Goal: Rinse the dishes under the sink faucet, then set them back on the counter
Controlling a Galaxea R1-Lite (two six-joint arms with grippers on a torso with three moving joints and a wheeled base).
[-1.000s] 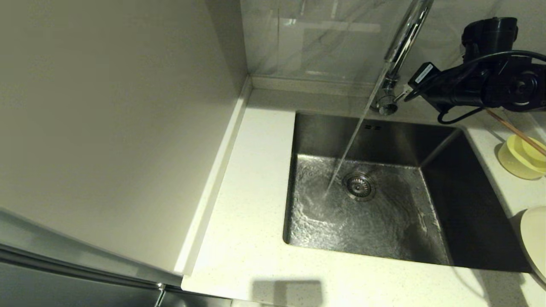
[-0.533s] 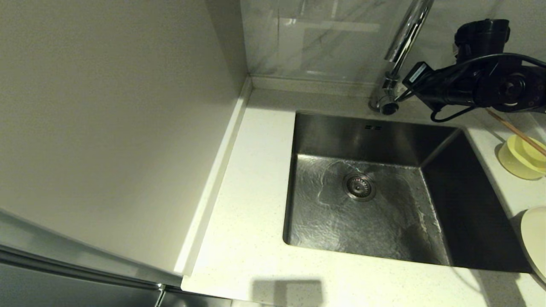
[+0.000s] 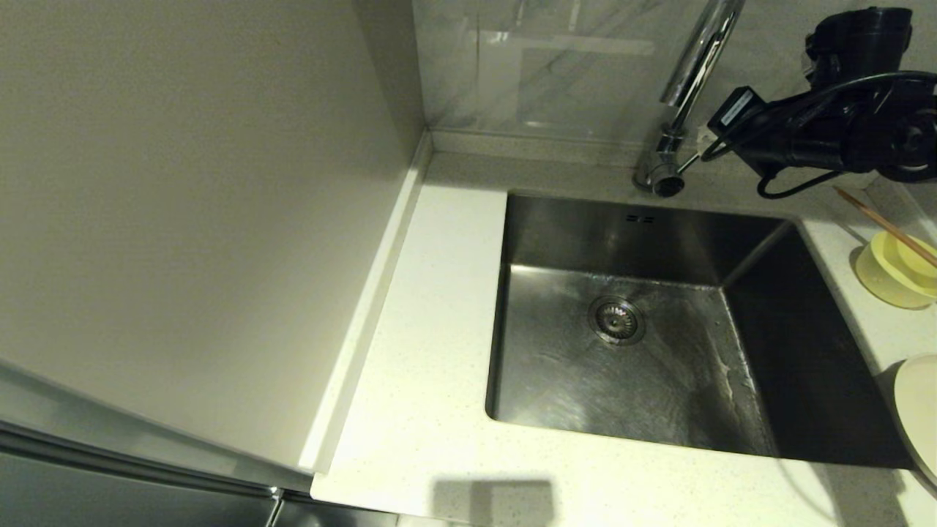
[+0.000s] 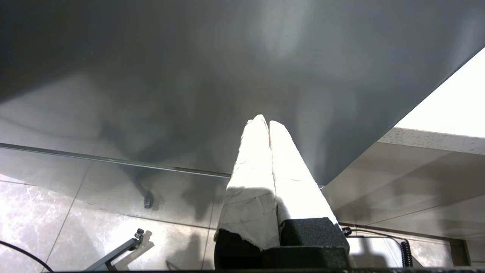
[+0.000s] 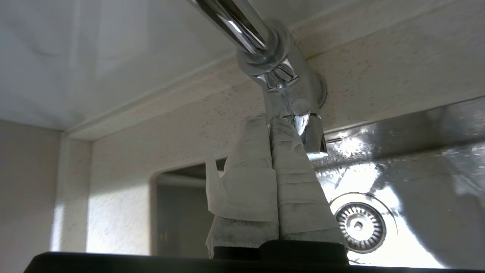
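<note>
The chrome sink faucet [image 3: 684, 80] stands behind the sink [image 3: 571, 227]; no water runs, and the basin floor is wet. My right gripper [image 3: 706, 143] is shut and empty, its taped tips right beside the faucet's thin side lever [image 3: 688, 164]. In the right wrist view the right gripper [image 5: 271, 120] shows in front of the faucet's base [image 5: 288, 87]. A pale yellow-green bowl [image 3: 889, 277] sits on the counter [image 3: 432, 351] at the right, with brown chopsticks [image 3: 882, 223] resting across it. The cream plate [image 3: 919, 417] shows at the right edge. My left gripper [image 4: 265, 122] hangs shut out past the counter's edge.
A tall beige panel [image 3: 183, 219] walls off the left side of the counter. Glossy marble wall [image 3: 556, 66] rises behind the faucet. The round drain strainer [image 3: 616, 320] lies in the middle of the sink floor. The right arm's black body [image 3: 842, 139] hangs above the sink's back right corner.
A stream of water ran from the faucet one second ago and has stopped. My right gripper pushed down-left at the lever, then drew back up and to the right.
</note>
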